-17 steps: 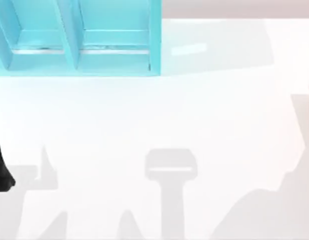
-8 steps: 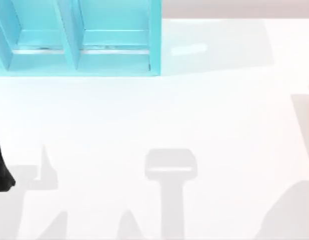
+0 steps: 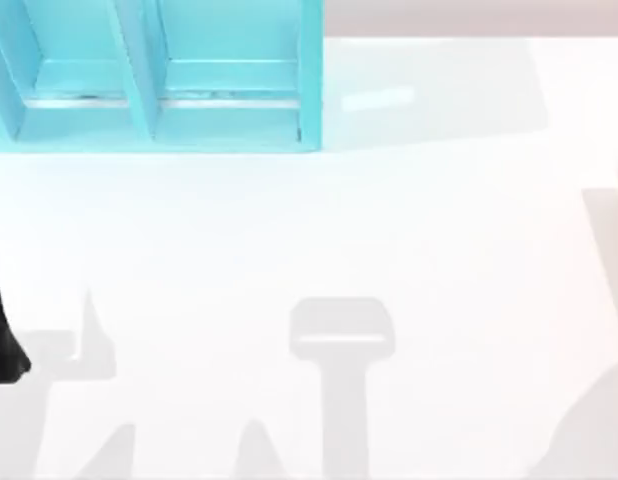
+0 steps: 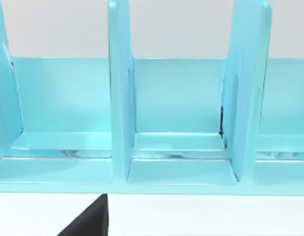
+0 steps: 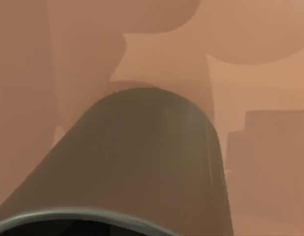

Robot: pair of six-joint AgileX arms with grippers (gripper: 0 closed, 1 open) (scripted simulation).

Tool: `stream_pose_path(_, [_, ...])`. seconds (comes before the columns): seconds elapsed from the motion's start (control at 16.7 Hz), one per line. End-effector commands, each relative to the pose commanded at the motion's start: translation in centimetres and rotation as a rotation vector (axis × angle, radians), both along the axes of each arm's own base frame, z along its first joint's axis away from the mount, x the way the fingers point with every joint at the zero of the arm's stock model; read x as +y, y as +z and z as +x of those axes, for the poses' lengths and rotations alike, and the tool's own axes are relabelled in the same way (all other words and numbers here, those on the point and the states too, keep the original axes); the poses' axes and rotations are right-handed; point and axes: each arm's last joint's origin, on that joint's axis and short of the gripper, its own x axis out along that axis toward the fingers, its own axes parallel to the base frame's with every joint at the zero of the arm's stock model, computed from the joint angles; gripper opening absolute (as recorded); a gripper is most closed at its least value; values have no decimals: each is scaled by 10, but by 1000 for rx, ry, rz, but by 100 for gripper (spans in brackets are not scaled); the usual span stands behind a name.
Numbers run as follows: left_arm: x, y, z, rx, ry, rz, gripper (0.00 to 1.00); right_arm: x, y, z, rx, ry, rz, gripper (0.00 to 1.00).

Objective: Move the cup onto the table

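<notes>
Right wrist view: small olive-green matte cylindrical cup [image 5: 147, 157] looming close against tan backdrop, grip state unclear. Shadow at glossy white table [image 3: 319, 230] right corner shrinking — arm probably lifting, cup not down yet.

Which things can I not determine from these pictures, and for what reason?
- Right end effector: the cup lies close before the right wrist camera, so grasp and finger state cannot be told.
- Left end effector: a dark part is cut off by the top view's left edge; fingers unclear.
- Cup's place over the table: cannot be told from the top view.
- Shelf unit: cut off by the top edge.
</notes>
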Motion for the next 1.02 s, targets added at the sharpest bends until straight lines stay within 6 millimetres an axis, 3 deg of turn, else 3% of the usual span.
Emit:
stream_pose_path(0.72, [0,0,0,0,0,0,100,0,0,0,0,0,0,2])
stream_pose_path(1.02, [0,0,0,0,0,0,100,0,0,0,0,0,0,0])
